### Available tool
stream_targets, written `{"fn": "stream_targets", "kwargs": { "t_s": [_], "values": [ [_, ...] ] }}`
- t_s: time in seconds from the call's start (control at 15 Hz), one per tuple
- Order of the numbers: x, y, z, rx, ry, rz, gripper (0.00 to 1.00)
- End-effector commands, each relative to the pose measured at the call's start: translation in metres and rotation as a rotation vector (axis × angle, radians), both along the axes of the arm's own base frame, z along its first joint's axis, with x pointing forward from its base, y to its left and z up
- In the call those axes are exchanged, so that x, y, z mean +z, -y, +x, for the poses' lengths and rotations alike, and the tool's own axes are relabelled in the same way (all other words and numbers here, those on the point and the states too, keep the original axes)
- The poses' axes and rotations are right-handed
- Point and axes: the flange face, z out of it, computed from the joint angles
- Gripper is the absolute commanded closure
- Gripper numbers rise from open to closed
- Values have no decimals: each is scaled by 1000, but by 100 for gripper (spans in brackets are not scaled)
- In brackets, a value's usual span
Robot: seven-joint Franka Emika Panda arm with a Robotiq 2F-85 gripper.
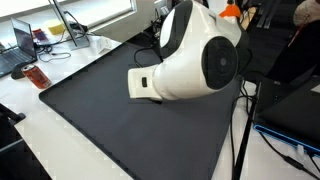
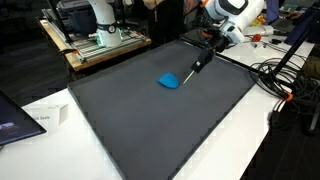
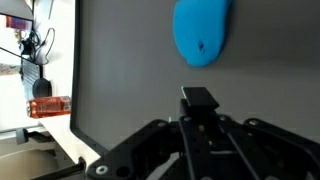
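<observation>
A slim pale stick-like object [image 2: 198,65] slants down from my gripper [image 2: 209,50], which is shut on its upper end. Its lower tip hangs just beside a flat blue object [image 2: 171,81] lying on the dark mat [image 2: 150,120]; I cannot tell whether tip and blue object touch. In the wrist view the gripper [image 3: 198,120] comes in from below, its black, blocky fingertips shut on the pale object, and the blue object [image 3: 201,30] lies ahead near the top. In an exterior view the arm's white body [image 1: 195,55] hides the gripper and the blue object.
A red-orange item [image 3: 50,106] lies off the mat's edge, also seen as the red item [image 1: 37,77] beside a laptop [image 1: 20,45]. Cables [image 2: 285,80] lie by the mat's side, a white machine [image 2: 100,30] stands behind it, and a tripod leg [image 1: 240,130] rises near one edge.
</observation>
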Motion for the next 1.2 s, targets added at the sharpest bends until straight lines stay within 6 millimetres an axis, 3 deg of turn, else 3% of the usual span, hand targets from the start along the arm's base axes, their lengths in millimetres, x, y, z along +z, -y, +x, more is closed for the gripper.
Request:
{"fn": "stream_targets", "kwargs": {
  "t_s": [0.0,1.13],
  "values": [
    [13,22,7,-20,-52,88,97],
    [58,116,26,-50,-140,493,97]
  ]
}}
